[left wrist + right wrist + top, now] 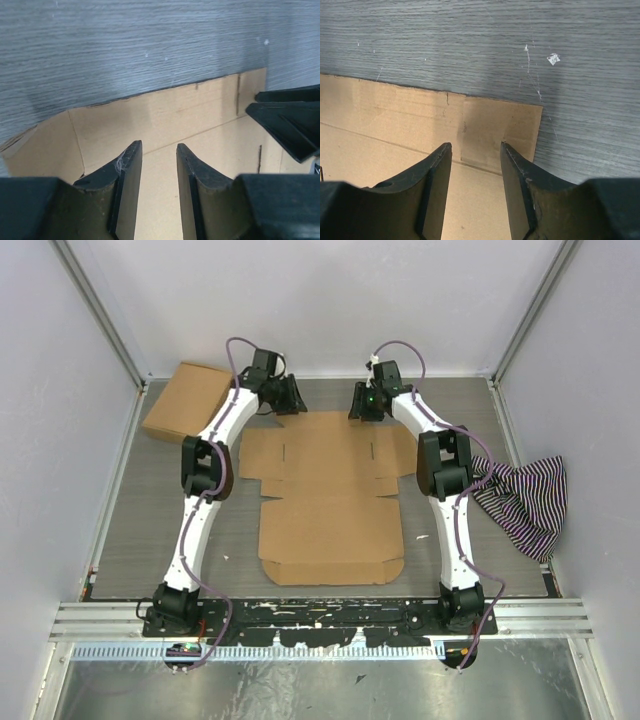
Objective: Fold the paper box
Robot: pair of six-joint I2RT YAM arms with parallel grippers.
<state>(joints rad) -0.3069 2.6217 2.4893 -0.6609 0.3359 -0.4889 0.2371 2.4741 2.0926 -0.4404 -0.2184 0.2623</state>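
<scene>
Paper box (330,500), one, lies flat on the table (150,500). Left gripper (159,147) and right gripper (476,146), both spread and empty, stand over its far edge; open table lies beyond.

This looks like a robotics lab test cell. Plain white panel walls (320,300) in bare aluminium extrusion posts (100,310) close in a grey wood-grain surface (150,510) on three sides. The white-and-black left robot arm (190,540) and right robot arm (455,540) are bolted to a slotted aluminium rail (320,612) at the near edge. Exposed purple cables (232,350) loop along them.
</scene>
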